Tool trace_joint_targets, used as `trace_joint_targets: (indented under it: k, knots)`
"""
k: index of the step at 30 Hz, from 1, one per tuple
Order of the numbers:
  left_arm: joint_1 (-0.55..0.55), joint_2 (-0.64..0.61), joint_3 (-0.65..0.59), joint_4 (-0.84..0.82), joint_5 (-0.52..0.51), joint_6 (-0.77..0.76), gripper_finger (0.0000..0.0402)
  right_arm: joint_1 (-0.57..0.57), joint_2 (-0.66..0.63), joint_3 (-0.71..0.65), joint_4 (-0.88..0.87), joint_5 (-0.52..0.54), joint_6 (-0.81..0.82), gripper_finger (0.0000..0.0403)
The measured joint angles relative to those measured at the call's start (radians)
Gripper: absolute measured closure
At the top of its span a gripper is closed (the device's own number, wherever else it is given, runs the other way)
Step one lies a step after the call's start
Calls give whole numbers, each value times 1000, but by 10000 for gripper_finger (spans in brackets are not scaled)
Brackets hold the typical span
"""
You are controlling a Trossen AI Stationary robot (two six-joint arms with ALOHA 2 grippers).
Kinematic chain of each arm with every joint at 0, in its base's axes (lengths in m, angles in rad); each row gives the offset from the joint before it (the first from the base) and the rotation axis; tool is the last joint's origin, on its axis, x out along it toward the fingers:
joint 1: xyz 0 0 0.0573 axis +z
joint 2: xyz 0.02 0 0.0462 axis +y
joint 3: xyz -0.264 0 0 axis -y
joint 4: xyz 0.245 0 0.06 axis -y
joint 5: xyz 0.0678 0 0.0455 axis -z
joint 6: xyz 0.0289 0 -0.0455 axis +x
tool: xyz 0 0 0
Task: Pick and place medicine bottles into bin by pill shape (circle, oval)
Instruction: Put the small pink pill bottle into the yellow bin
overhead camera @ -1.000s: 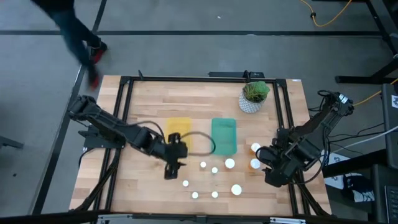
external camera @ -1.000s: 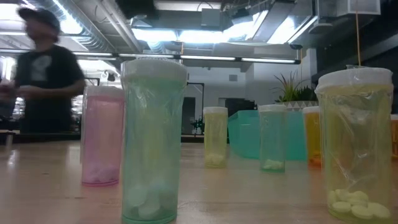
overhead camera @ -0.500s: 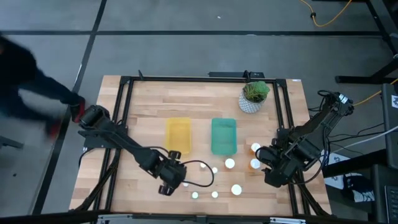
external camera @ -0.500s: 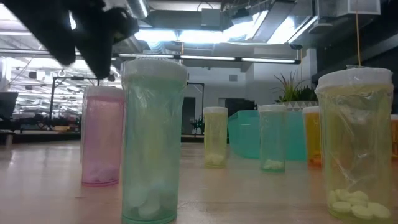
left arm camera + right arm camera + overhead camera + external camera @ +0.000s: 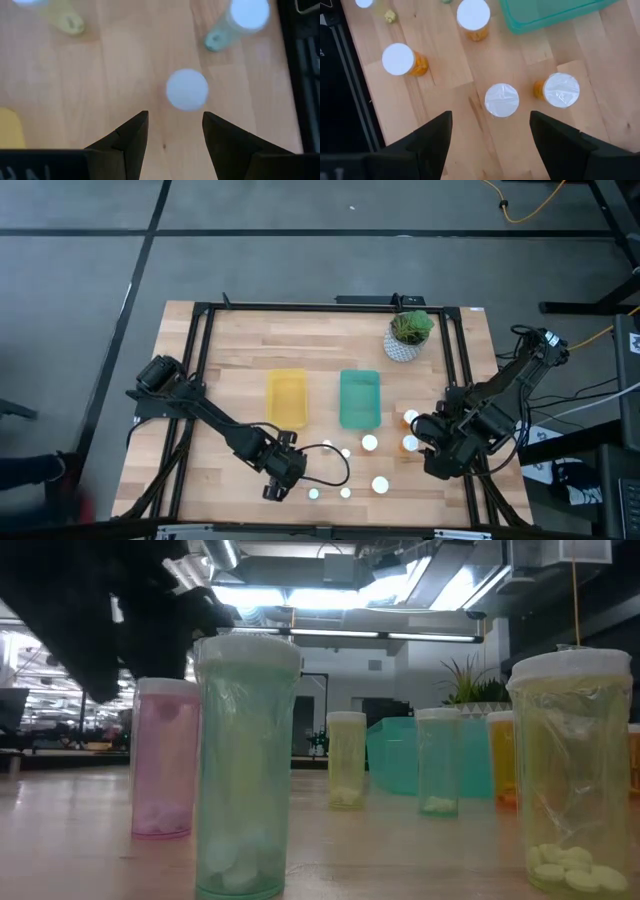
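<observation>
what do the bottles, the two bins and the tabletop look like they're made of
The bottles look like tinted see-through plastic: pills show through the walls, and a glossy clear wrap seems to cover them. Their caps look like matte white plastic. The yellow bin and green bin appear to be smooth moulded plastic, the green one slightly translucent in the low view. The tabletop looks like light wood strips joined together.

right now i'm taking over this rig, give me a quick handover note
Left gripper: open, empty, above a white-capped bottle near the table's front edge.
Right gripper: open, empty, waiting by the bottles on the right side.
Yellow bin and green bin sit mid-table, both look empty.
Done: nothing sorted.
Left: all the bottles, standing in front and to the right of the bins.
</observation>
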Motion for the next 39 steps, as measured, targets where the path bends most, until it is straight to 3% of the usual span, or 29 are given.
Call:
trace_joint_targets:
  k: [39]
  knots:
    - [0,38,0,112,-30,61,222,0,0,0,6,-1,0,134]
